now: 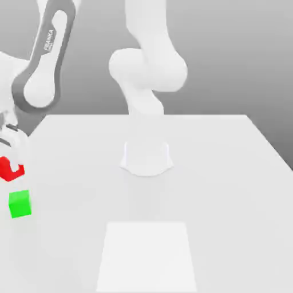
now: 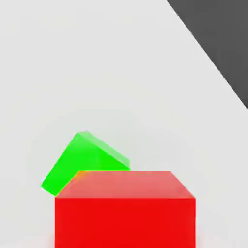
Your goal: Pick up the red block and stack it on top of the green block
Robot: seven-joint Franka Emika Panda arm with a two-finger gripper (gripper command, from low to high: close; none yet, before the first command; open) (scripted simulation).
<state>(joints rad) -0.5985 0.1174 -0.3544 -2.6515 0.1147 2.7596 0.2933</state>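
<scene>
One red block (image 1: pixel 10 169) rides clamped in the jaws, carried above the tabletop (image 1: pixel 217 171); next, centre it over the green block (image 1: pixel 20 204) and lower.

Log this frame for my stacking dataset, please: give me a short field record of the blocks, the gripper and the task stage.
red block: held in the gripper, lifted off the table
green block: on the table, near the exterior view's left edge
gripper: shut on the red block
relation: red block above the green block, apart from it
stage: picked up, not yet stacked
</scene>
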